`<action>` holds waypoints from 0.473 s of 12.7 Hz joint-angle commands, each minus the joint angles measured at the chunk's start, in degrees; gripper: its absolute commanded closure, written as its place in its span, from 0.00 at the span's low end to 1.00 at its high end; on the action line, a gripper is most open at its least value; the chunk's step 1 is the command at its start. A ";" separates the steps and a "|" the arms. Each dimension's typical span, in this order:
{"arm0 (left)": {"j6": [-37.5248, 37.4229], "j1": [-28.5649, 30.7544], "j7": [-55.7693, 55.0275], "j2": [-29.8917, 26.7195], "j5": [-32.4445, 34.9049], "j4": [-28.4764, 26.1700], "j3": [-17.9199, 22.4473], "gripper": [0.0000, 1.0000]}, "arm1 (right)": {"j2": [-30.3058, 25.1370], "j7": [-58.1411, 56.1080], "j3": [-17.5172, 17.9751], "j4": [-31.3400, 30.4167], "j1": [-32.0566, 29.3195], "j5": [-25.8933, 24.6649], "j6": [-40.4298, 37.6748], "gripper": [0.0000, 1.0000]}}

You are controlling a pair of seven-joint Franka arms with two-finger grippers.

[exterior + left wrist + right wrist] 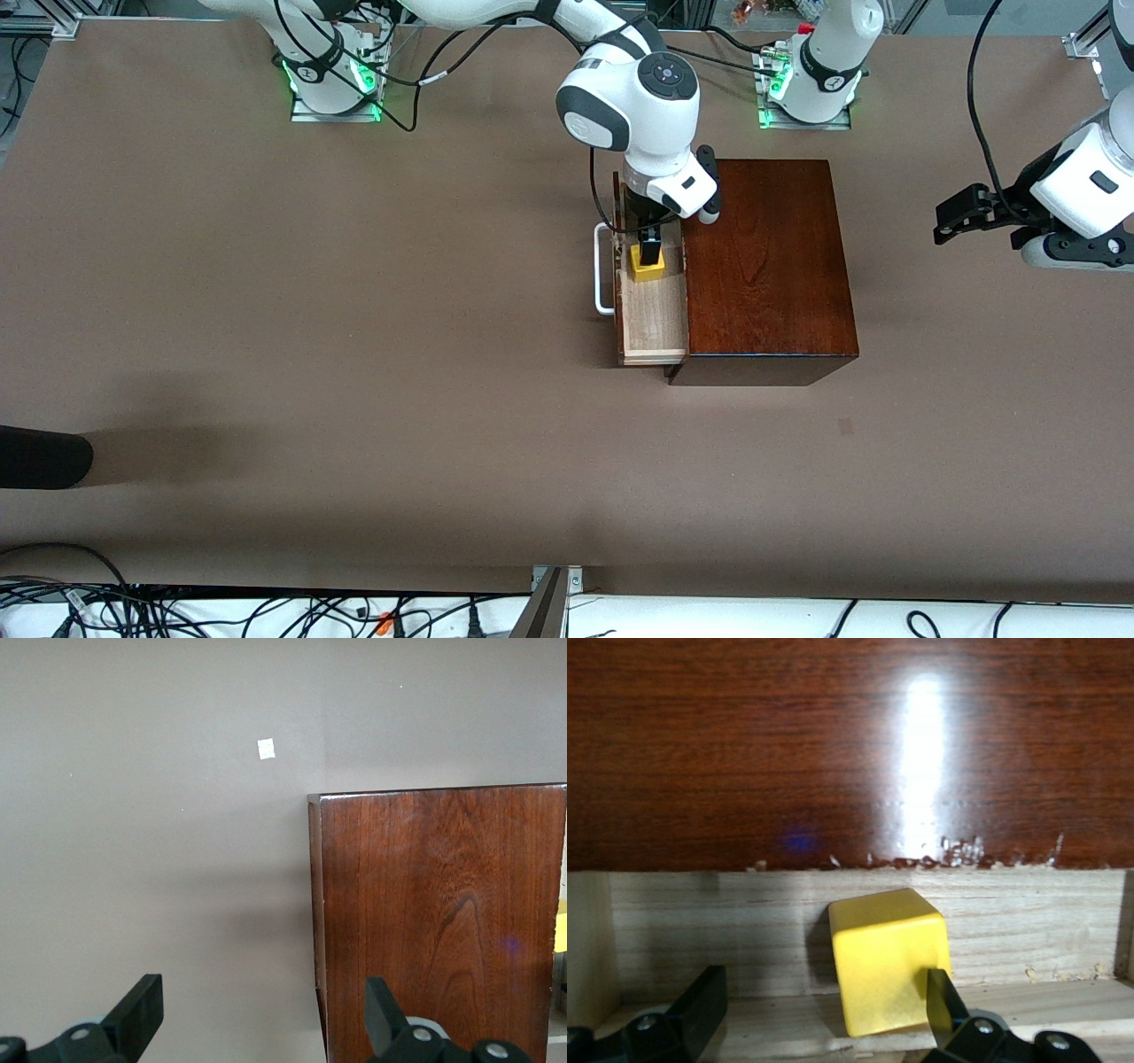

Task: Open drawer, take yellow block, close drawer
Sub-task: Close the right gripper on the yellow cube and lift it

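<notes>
The drawer [654,323] of pale wood stands pulled out of the reddish-brown box [766,266], its white handle [603,270] toward the right arm's end of the table. The yellow block [648,267] sits in the drawer's tray. My right gripper [650,245] reaches down into the drawer, open. In the right wrist view the block [890,961] lies between the fingers of the right gripper [824,997], close against one fingertip [943,992] and clear of the other. My left gripper [946,220] waits open in the air past the box, toward the left arm's end of the table.
In the left wrist view the left gripper [263,1001] hangs over bare table beside the box [443,921], and a small white patch [266,749] marks the tabletop. A black object [44,456] pokes in at the table edge at the right arm's end.
</notes>
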 commanded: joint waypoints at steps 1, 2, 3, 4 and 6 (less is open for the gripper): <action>-0.62 0.27 0.14 0.70 1.16 1.60 -0.28 0.00 | 0.96 -0.35 0.00 2.62 -0.08 -0.78 0.11 0.00; -0.62 0.27 0.14 0.70 1.16 1.60 -0.28 0.00 | 1.05 -0.26 0.00 2.71 -0.17 -0.78 0.29 0.00; -0.62 0.27 0.14 0.70 1.07 1.60 -0.28 0.00 | 1.05 -0.35 -0.26 2.71 -0.17 -0.78 0.63 0.00; -0.62 0.27 0.14 0.70 1.16 1.52 -0.28 0.00 | 1.05 -0.26 -0.35 2.71 -0.17 -0.78 0.99 0.00; -0.62 0.27 0.14 0.70 1.16 1.60 -0.28 0.00 | 1.84 -0.17 -0.35 2.71 -0.17 -0.78 2.04 0.00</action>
